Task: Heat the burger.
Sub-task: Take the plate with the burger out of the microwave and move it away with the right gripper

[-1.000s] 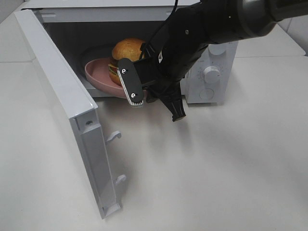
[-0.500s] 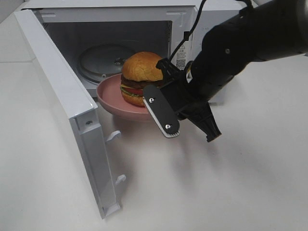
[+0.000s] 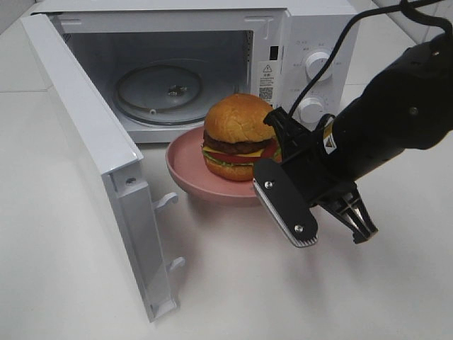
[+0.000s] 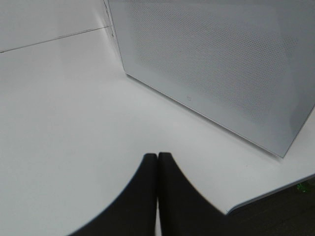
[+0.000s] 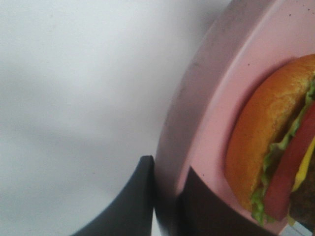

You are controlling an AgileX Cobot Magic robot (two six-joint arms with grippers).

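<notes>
Two claws: one is working at the plate, the other is idling.
Right gripper [image 5: 165, 196]: its dark fingers are clamping the rim of the round pink plate [image 3: 185, 164], one finger under the rim and one on top, as the right wrist view shows.
Right arm [image 3: 396, 120]: the black arm is reaching in from the right of the white microwave oven [image 3: 297, 28], with a cable trailing up behind it.
Burger [image 3: 239, 137]: the golden-brown domed bun with yellow cheese, red tomato, green lettuce and a dark patty is sitting upright on the pink plate.
Plate: it is sitting just outside the microwave's open cavity, in front of the round glass turntable [image 3: 159, 88].
Microwave door [image 3: 92, 149]: the white door is standing wide open, left of the plate.
Left gripper [image 4: 157, 182]: its two dark fingers are pressing together with nothing between them, above the white tabletop [image 4: 59, 108] near the perforated door panel [image 4: 216, 64].
</notes>
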